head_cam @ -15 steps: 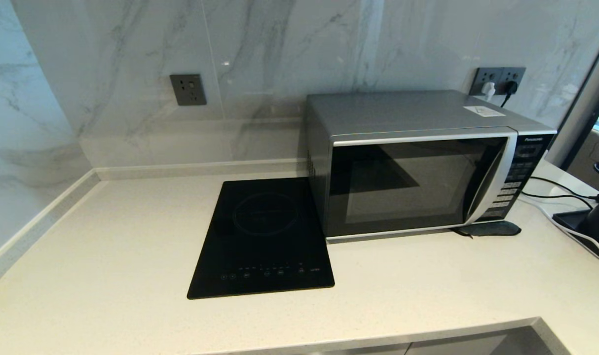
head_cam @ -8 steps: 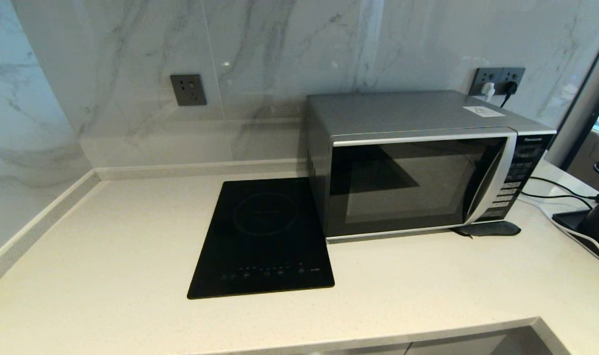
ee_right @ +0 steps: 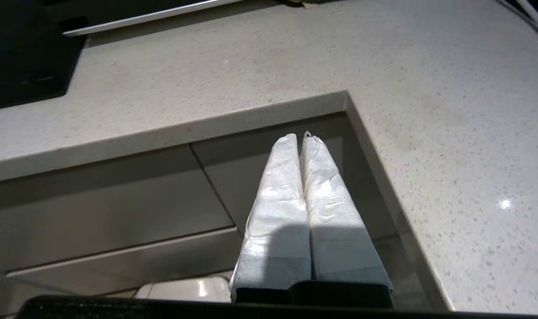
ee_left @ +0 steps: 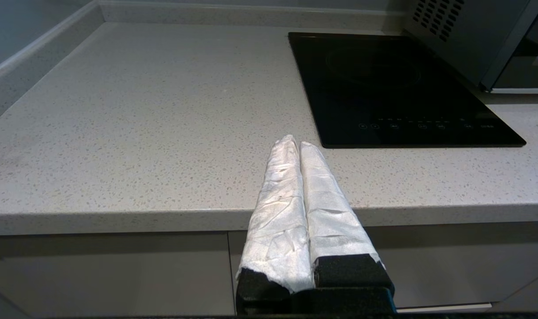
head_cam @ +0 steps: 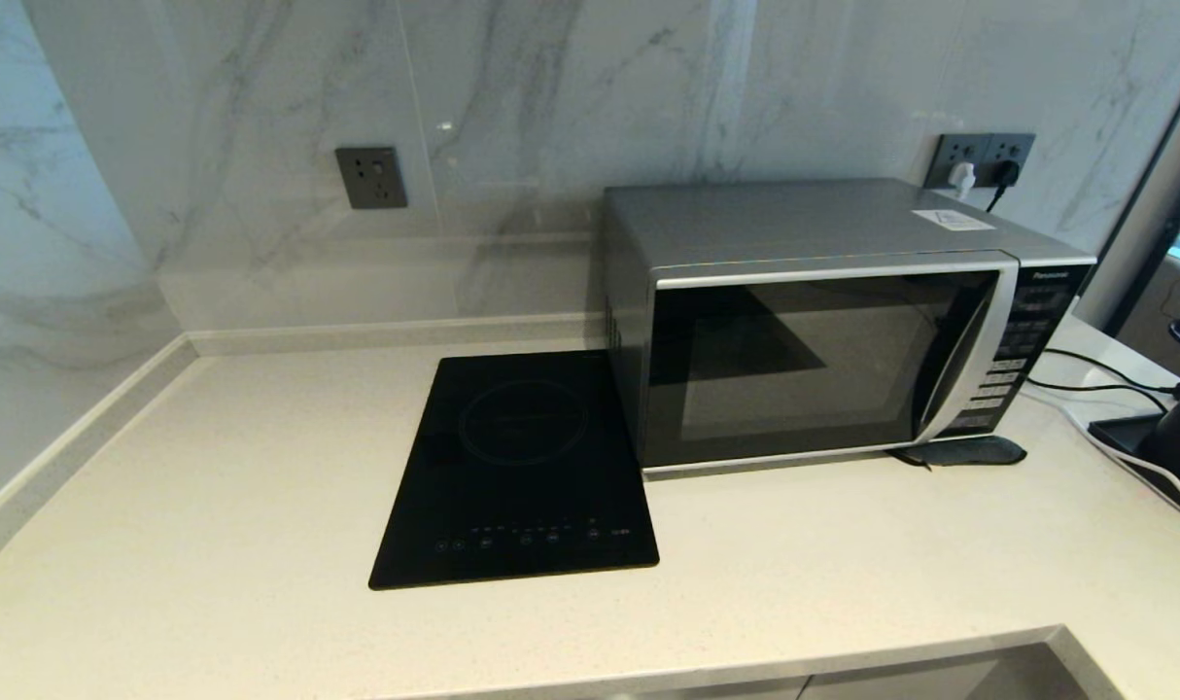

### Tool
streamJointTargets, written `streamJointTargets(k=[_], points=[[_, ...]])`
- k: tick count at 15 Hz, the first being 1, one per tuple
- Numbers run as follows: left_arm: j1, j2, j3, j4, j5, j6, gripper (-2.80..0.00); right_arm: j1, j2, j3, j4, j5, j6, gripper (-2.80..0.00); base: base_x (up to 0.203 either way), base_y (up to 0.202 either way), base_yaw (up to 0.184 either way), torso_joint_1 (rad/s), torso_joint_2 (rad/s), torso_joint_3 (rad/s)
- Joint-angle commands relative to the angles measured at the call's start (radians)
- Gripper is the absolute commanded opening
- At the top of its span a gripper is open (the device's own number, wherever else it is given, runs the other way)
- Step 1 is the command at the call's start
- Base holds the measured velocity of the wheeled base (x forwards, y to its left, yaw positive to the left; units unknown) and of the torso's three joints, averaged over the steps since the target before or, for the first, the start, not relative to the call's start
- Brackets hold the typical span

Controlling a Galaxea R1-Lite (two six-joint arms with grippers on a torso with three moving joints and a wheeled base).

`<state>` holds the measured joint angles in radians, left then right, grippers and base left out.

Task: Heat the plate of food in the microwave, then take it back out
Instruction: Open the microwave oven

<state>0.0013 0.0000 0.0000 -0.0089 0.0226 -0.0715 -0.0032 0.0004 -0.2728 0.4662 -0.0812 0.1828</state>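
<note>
Both arms up above table height, microwave shut, no plate in sight.

Boxy silver microwave with dark glass door (head_cam: 823, 331) sits right of centre in the head view, door closed, beside the flat black induction hob (head_cam: 522, 467) on the pale speckled stone table (head_cam: 211, 506). Plate of food isn't visible in any view; can't tell if it's inside behind the dark glass. Left gripper (ee_left: 294, 141), white-wrapped fingers pressed together and empty, hovers at the table's front edge near the hob. Right gripper (ee_right: 301, 138), likewise closed on nothing, hangs above table height by the table's inner corner. Risks as I read it: closed fingers can't hook the curved silver handle (head_cam: 959, 350); dipping too low could clip the table edge; black cables (head_cam: 1095, 374) at frame right could snag.
</note>
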Motion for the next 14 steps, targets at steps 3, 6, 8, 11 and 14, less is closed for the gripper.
streamJointTargets(k=[3, 6, 8, 11, 14], points=[[0.000, 0.002, 0.000, 0.000, 0.000, -0.001, -2.80, 0.000, 0.000, 0.162, -0.230, -0.032, -0.025, -2.80, 0.000, 0.000, 0.000, 0.000, 0.00, 0.000], [0.000, 0.002, 0.000, 0.000, 0.000, -0.001, -2.80, 0.000, 0.000, 0.166, -0.235, -0.032, -0.020, -2.80, 0.000, 0.000, 0.000, 0.000, 0.00, 0.000], [0.000, 0.002, 0.000, 0.000, 0.000, -0.001, -2.80, 0.000, 0.000, 0.180, -0.266, -0.030, -0.017, -2.80, 0.000, 0.000, 0.000, 0.000, 0.00, 0.000], [0.000, 0.002, 0.000, 0.000, 0.001, -0.001, -2.80, 0.000, 0.000, 0.201, -0.304, 0.011, -0.020, -2.80, 0.000, 0.000, 0.000, 0.000, 0.00, 0.000], [0.000, 0.002, 0.000, 0.000, 0.000, -0.001, -2.80, 0.000, 0.001, 0.202, -0.307, 0.010, -0.020, -2.80, 0.000, 0.000, 0.000, 0.000, 0.00, 0.000]])
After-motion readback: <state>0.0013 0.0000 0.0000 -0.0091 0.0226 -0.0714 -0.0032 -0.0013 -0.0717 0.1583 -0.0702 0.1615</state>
